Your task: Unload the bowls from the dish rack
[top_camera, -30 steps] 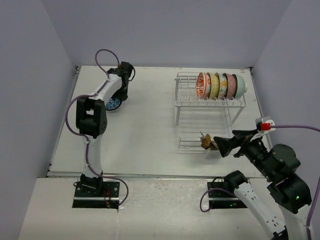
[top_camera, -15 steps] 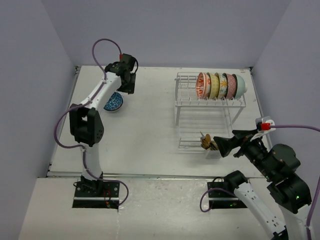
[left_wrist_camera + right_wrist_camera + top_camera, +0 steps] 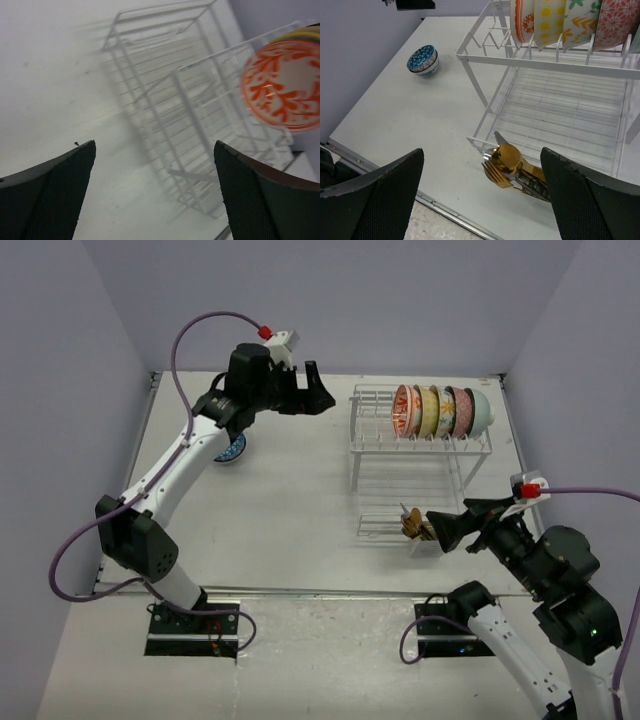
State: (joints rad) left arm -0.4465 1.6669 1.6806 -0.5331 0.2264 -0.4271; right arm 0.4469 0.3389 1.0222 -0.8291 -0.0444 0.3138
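Left jaws hung released and empty just off the dish rack's (image 3: 420,455) left edge, over the tabletop (image 3: 290,500). Right jaws, also released, faced its near edge.

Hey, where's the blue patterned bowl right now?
In the top view the blue bowl sits on the table's far left, partly hidden beneath the left arm, well to the left of the dish rack.

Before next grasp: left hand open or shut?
Open: left hand fingers spread wide, nothing between them, dish rack visible through the gap.
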